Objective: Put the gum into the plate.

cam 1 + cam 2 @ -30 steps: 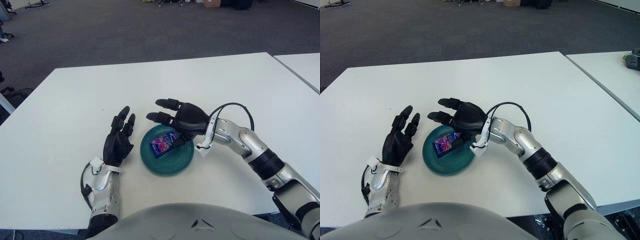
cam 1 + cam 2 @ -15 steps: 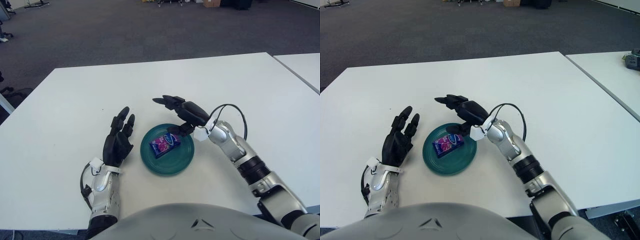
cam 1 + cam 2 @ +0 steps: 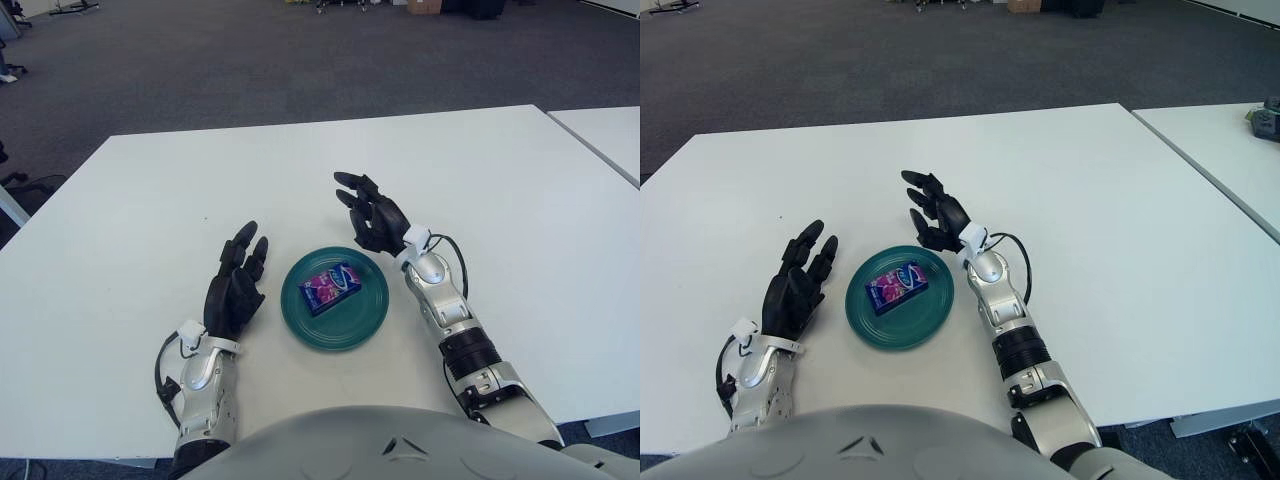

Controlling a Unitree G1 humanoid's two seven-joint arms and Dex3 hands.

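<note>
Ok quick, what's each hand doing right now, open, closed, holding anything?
Left hand: open, holding nothing, left of the plate.
Right hand: open, holding nothing, beyond the plate's right rim; the gum lies in the plate.

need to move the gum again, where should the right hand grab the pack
Pinch the gum pack across its two long edges from above. It lies flat and slanted in the plate, whose low rim hinders a sideways approach. The right hand, open, shows beyond the rim.

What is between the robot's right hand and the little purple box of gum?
The plate's rim. The small purple gum box already lies in the round teal plate. The right hand shows open beside the plate's far right rim, holding nothing. The left hand shows open left of the plate.
</note>
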